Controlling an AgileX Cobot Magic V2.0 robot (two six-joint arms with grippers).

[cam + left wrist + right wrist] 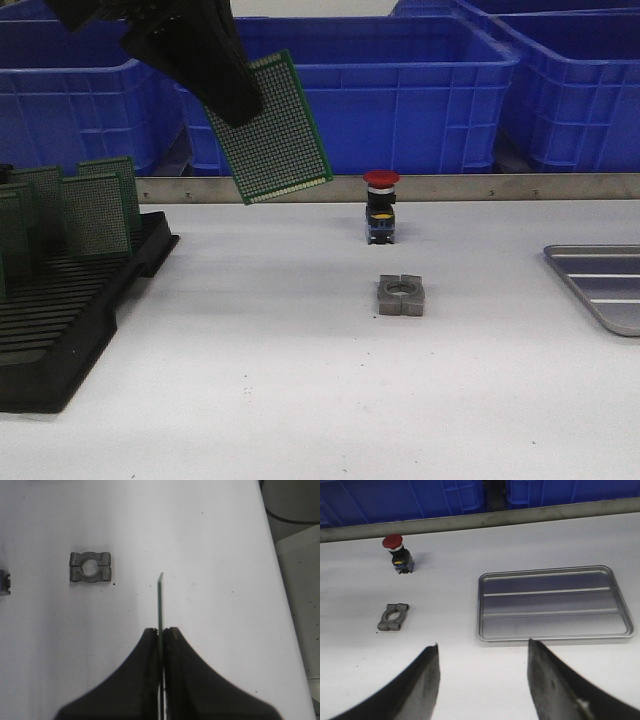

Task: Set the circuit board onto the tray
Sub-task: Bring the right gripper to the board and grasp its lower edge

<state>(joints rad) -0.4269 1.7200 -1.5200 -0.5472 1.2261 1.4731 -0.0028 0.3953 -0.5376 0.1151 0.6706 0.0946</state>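
Observation:
A green perforated circuit board [275, 130] hangs tilted in the air above the table's left-middle, with my left gripper [230, 100] shut on its upper edge. In the left wrist view the circuit board [160, 602] shows edge-on, pinched between the black fingers of the left gripper [161, 630]. The silver-grey ribbed tray [600, 285] lies empty at the table's right edge. In the right wrist view the tray [552, 632] sits just beyond my right gripper [483, 647], which is open with nothing between its fingers.
A black slotted rack [60, 320] at the left holds several more green boards [95, 210]. A red-capped push button [381, 205] and a grey metal clamp block [401, 296] stand mid-table. Big blue bins [400, 90] line the back behind a metal rail.

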